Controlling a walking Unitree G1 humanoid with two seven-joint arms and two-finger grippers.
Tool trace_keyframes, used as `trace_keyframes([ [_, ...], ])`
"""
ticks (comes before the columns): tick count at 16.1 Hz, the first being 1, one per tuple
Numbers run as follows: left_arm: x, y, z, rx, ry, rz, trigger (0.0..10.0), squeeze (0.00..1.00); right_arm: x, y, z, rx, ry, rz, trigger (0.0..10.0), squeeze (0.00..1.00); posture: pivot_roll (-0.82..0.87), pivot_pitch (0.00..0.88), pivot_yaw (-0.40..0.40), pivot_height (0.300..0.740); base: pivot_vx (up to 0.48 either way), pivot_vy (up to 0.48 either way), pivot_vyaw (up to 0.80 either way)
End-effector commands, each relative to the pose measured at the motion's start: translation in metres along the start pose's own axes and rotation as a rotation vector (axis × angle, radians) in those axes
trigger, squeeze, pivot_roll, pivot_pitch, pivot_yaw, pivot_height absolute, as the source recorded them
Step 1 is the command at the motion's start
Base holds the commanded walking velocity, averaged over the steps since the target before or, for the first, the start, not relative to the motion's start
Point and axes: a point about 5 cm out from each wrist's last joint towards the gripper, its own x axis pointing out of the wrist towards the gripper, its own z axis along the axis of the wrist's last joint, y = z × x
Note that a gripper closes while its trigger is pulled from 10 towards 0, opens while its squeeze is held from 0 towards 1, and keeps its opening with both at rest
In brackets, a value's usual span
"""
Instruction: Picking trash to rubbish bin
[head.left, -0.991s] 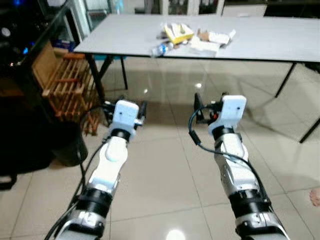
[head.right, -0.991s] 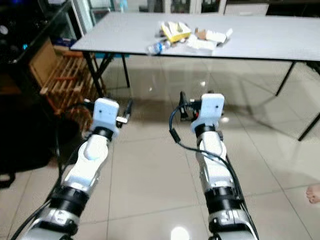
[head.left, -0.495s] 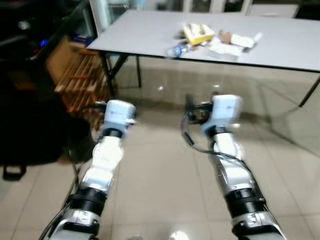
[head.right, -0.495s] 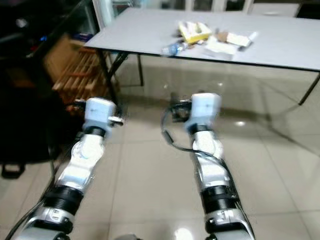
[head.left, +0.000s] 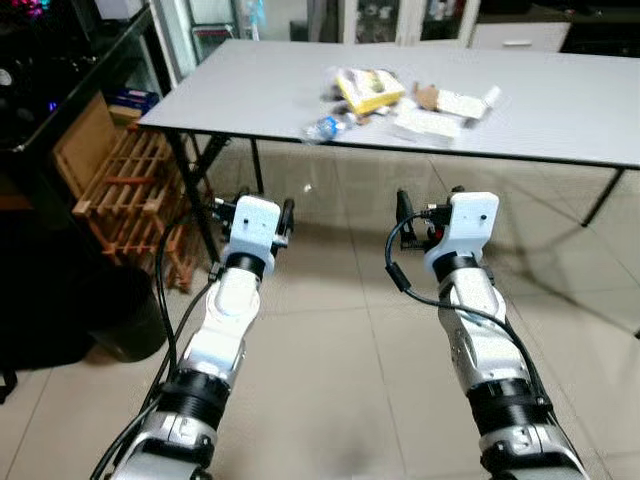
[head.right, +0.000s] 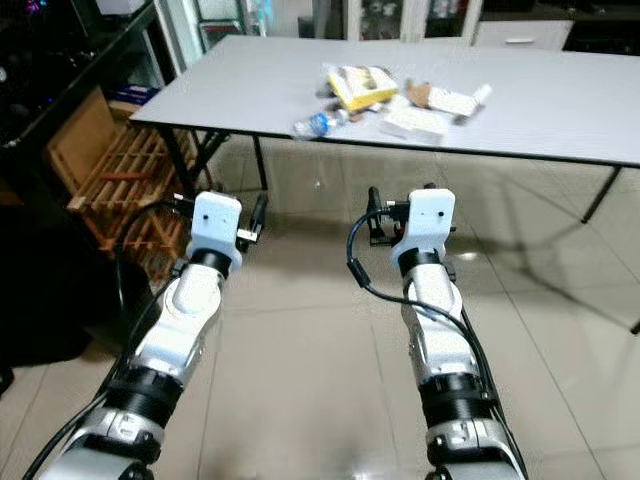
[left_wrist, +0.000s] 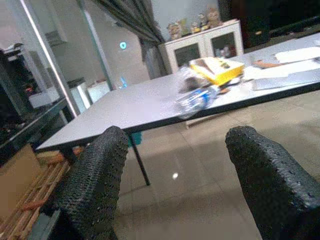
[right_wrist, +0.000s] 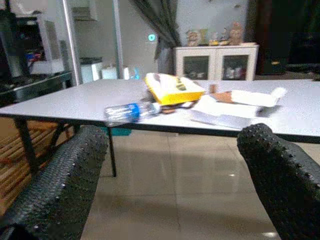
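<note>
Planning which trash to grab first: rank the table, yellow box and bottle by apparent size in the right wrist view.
1. Table, by far the largest.
2. Yellow box.
3. Bottle, which looks close to the box in length but slimmer; it lies nearer the table edge, so that ranking is unsure.

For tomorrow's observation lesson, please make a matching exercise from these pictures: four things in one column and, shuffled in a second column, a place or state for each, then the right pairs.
Column one:
1. plastic bottle
2. yellow box
3. wooden rack
4. left gripper

Column two:
A. stands on the floor by the table's left end
B. lies on its side at the table's front edge
C. held open over the tiled floor, short of the table
D. lies on the table behind the bottle

Pairs: 1-B, 2-D, 3-A, 4-C
</note>
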Motion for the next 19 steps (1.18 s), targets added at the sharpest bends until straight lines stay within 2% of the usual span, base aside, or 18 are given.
trace_keyframes([
  [1,0.0003,0.0057,-0.0011,0.010,0.007,0.026,10.0,0.00,0.0027,0.0056,0.0043,0.010,-0.013,0.020,10.0,0.00,0.03,0.044,0.024,0.740,0.461,0.000,0.00],
  [19,0.0016,0.0052,0.0004,0.012,0.000,0.020,10.0,0.00,0.0003,0.0060,0.0016,0.012,-0.008,0.018,10.0,0.00,0.02,0.021,0.031,0.740,0.463,0.000,0.00],
])
